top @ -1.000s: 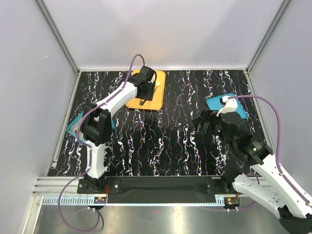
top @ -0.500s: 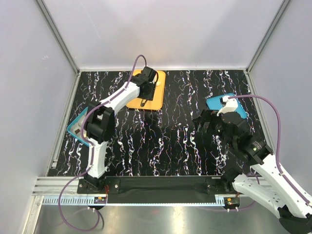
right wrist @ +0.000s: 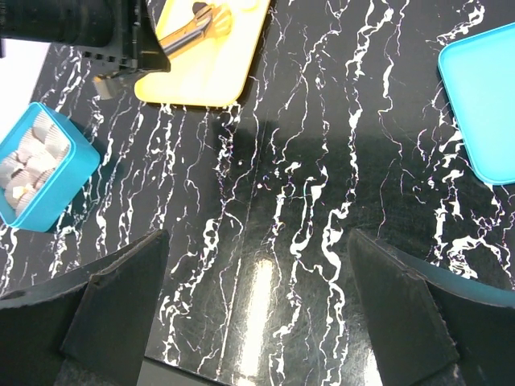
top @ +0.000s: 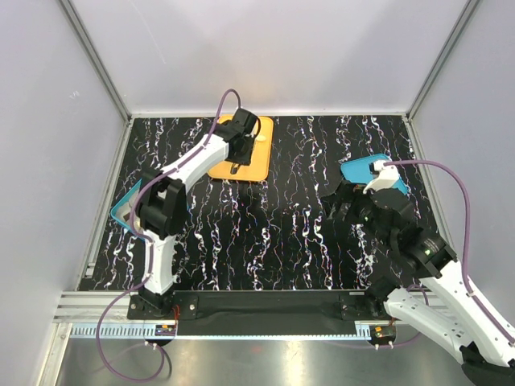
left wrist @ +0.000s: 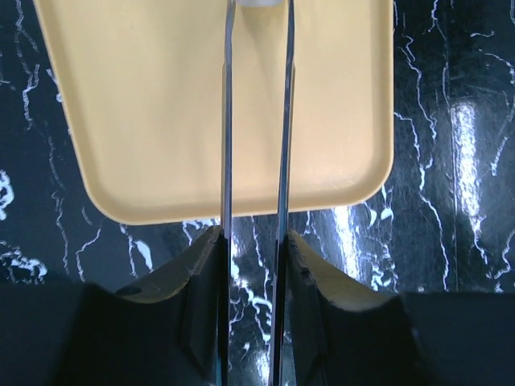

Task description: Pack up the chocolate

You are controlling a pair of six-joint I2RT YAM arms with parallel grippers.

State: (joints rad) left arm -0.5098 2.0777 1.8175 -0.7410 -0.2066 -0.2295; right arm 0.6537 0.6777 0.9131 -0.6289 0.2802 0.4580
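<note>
- the left gripper [left wrist: 257, 24] reaches over the orange tray [top: 257, 165] in the upper middle of the overhead view, its arm stretched up from the lower left.
- in the left wrist view, its 2 thin fingers [left wrist: 228, 121] run up the frame close together and parallel. a pale cream piece of chocolate [left wrist: 259, 3] sits between them at the very top edge.
- the tips are cut off there, so i cannot tell whether they pinch the piece or only flank it.
- from above, another piece of chocolate [top: 261, 138] shows as a small pale spot on the right part of the tray, just beside the gripper.
- the right gripper [right wrist: 257, 241] hangs over the black marbled table [top: 282, 241] in the right half of the overhead view. its 2 dark fingers [right wrist: 121, 297] are spread wide and hold nothing.
- a teal box [right wrist: 48, 201] with white pleated paper cups sits at the left edge of the right wrist view. what lies in the cups is too small to tell.
- a flat teal lid [top: 358, 170] lies at right, partly under the right wrist.
- against 0.5 s ago, the right wrist has swung a little toward the upper right, over the lid. the left arm and its gripper have barely moved, and the tray, box and lid lie as before.
</note>
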